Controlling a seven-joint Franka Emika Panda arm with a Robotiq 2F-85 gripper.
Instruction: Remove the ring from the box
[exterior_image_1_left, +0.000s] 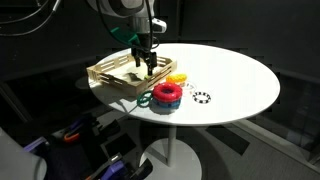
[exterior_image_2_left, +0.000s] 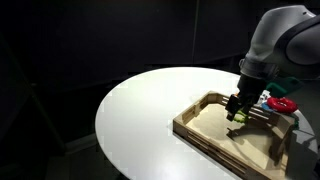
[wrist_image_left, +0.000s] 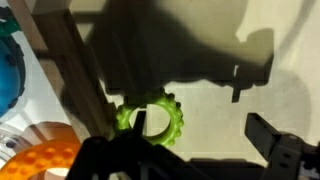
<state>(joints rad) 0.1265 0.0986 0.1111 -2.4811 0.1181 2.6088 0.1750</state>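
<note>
The box (exterior_image_1_left: 105, 72) is a shallow tan tray with slatted sides on a round white table, seen in both exterior views (exterior_image_2_left: 200, 130). A bright green toothed ring (wrist_image_left: 152, 122) lies on its floor next to the side wall (wrist_image_left: 75, 70). It shows faintly in both exterior views (exterior_image_1_left: 137, 75) (exterior_image_2_left: 236, 118). My gripper (wrist_image_left: 197, 122) is lowered into the box (exterior_image_1_left: 147, 62) (exterior_image_2_left: 237, 108). It is open. One finger overlaps the ring's hole and the other stands well off to the side over bare floor.
Outside the box lie a red ring (exterior_image_1_left: 167, 92) on a blue one (exterior_image_1_left: 164, 105), a yellow ring (exterior_image_1_left: 178, 78) and a black-and-white ring (exterior_image_1_left: 203, 97). An orange ring (wrist_image_left: 45, 160) and a blue one (wrist_image_left: 8, 75) show beyond the wall in the wrist view.
</note>
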